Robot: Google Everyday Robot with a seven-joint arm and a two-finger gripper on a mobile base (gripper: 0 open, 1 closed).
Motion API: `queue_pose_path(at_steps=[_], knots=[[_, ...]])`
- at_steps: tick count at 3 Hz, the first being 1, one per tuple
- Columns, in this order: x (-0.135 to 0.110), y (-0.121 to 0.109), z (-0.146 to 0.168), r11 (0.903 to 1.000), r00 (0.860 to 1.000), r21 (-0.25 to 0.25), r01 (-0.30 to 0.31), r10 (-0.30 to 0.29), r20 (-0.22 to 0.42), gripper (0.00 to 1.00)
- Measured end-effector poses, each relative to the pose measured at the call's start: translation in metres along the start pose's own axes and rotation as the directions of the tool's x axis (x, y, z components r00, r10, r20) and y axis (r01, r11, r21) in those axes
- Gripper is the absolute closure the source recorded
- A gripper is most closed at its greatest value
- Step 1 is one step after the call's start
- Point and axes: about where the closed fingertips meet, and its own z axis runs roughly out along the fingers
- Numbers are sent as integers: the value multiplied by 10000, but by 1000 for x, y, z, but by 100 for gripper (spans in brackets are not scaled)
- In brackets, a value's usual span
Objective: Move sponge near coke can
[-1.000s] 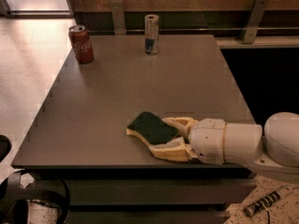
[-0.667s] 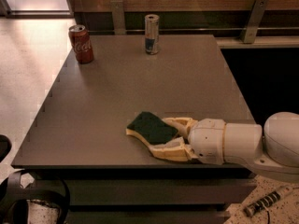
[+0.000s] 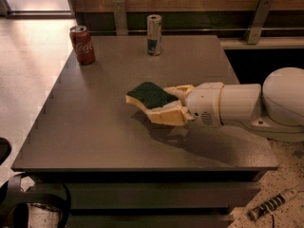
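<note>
The sponge, dark green on top with pale yellow foam below, is held between the tan fingers of my gripper and is lifted a little above the grey table, near its middle. A shadow lies under it. The white arm reaches in from the right. The red coke can stands upright at the table's far left corner, well apart from the sponge.
A taller silver-and-blue can stands at the table's far edge, middle. A wooden wall with metal brackets runs behind the table. The floor lies to the left. A cable piece lies on the floor at lower right.
My gripper has lifted the sponge off the table and carried it up and toward the table's middle, closer to the cans.
</note>
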Motion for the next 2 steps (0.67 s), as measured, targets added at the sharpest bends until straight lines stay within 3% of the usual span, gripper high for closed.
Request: queue_pose_path(at_steps=[1, 2], knots=[[-34, -24, 12, 9990, 9996, 380, -235, 241, -150, 100], [-61, -47, 41, 9991, 9997, 423, -68, 78, -241, 100]])
